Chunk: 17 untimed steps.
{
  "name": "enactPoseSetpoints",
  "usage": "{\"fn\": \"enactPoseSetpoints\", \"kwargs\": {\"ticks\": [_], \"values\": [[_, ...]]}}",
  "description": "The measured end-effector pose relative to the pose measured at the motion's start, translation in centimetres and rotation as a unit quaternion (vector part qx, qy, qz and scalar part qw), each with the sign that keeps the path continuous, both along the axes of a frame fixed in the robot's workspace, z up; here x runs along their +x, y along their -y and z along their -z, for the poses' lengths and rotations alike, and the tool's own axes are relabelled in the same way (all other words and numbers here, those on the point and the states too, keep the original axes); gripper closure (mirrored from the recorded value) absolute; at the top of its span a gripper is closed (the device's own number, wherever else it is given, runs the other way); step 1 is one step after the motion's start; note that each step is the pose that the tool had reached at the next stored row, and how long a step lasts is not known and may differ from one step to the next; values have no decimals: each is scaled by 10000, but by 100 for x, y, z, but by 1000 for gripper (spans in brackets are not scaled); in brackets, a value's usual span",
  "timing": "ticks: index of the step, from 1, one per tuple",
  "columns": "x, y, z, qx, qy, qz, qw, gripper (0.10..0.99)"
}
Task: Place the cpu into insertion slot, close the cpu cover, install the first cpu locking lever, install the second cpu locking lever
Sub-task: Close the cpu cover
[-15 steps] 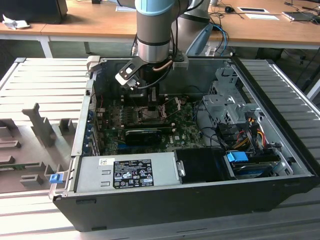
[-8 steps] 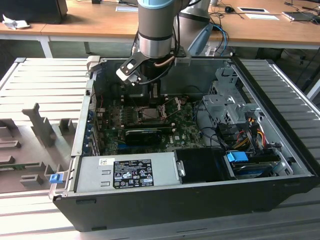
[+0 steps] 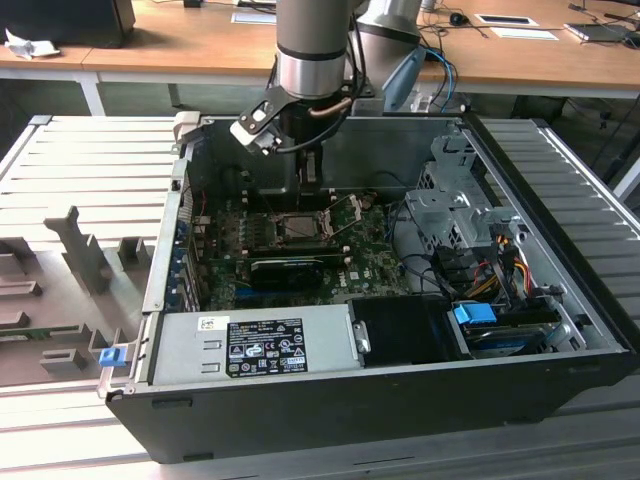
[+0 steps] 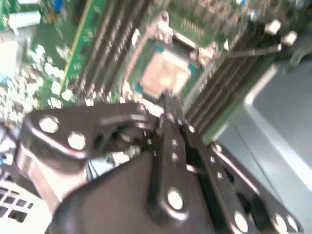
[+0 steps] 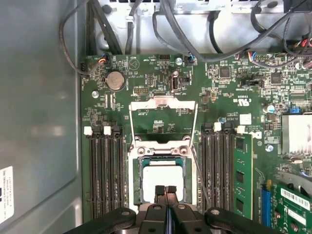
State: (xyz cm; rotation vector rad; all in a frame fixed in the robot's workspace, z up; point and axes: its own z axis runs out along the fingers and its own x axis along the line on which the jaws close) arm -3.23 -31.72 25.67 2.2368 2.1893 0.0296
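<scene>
Cpu (image 5: 163, 179) sits flat in insertion slot (image 5: 138, 183), cpu cover (image 5: 163, 103) tilted up to leave socket open; my jaws, pressed together & empty, hang just over chip's edge.

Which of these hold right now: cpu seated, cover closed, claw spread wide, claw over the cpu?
1. The cpu lies in the insertion slot. True.
2. The cpu cover is closed over the cpu. False: it is swung open, lying beyond the slot.
3. The claw is spread wide. False: its fingers are together.
4. The claw hangs over the cpu's edge. True.
</scene>
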Motion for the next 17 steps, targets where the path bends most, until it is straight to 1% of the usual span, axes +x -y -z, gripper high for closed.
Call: {"fn": "enactPoseSetpoints", "kwargs": {"ticks": [4,7,17], "values": [[0,0,-60,-1,-1,0,10000,980],[0,0,-89,-1,-1,0,10000,980],[0,0,-135,0,0,0,10000,980]]}}
